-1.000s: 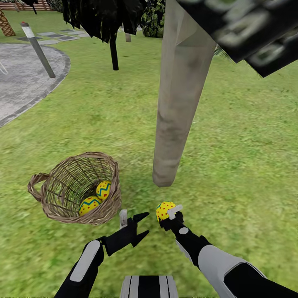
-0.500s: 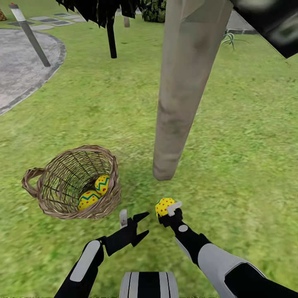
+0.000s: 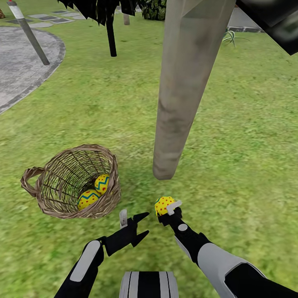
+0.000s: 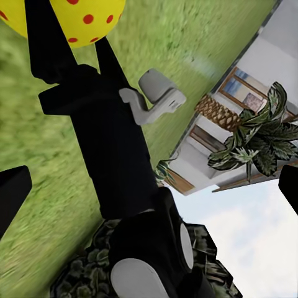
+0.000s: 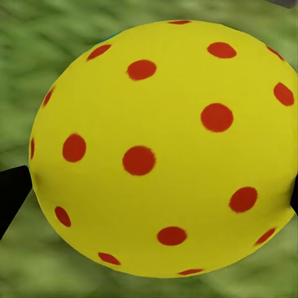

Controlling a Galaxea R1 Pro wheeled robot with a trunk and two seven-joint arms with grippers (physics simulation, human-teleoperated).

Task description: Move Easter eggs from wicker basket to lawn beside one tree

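My right gripper is shut on a yellow, red-dotted Easter egg, held just above the lawn a little in front of the pale trunk of the tree. That egg sits between the dark fingertips in the right wrist view, and it shows as a yellow egg beside the right arm in the left wrist view. Two more eggs lie in the tilted wicker basket to the left. My left gripper hangs open and empty next to the basket.
A grey paved patio with a grey post lies at the far left. A thin black-trunked tree stands behind. Dark leaf clumps hang at the upper right. Open grass spreads right of the trunk.
The view has tipped and shifted, so the basket and trunk sit slightly differently in the picture. The right gripper with the egg has edged a little toward the trunk. The left gripper is unchanged.
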